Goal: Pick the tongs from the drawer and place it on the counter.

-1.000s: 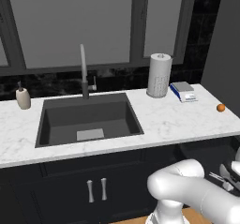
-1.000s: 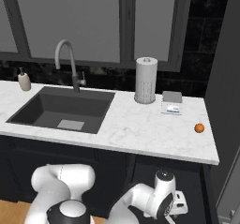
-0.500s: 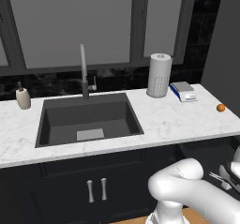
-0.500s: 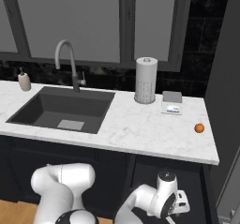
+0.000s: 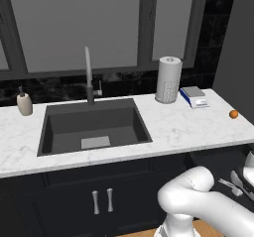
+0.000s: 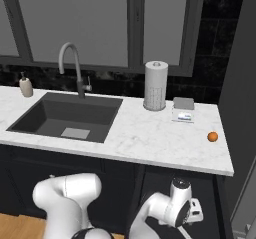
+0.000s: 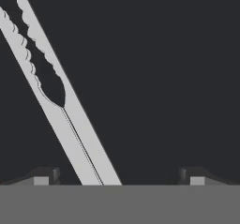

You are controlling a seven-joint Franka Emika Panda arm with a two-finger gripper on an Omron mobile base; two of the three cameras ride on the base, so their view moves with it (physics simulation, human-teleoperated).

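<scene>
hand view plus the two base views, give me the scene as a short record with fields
claw: open, fingertips wide apart, low in the drawer
tongs: lying on the dark drawer floor, running diagonally between the fingertips, not gripped
drawer: open, dark inside
counter: white marble, tongs not on it yet
on counter: paper towel roll, small scale, orange, soap bottle
sink: dark basin with faucet behind it
task step: claw poised over the tongs, grasp not made

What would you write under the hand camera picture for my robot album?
Open tool hanging over the silvery tongs lying on the dark drawer floor.
</scene>
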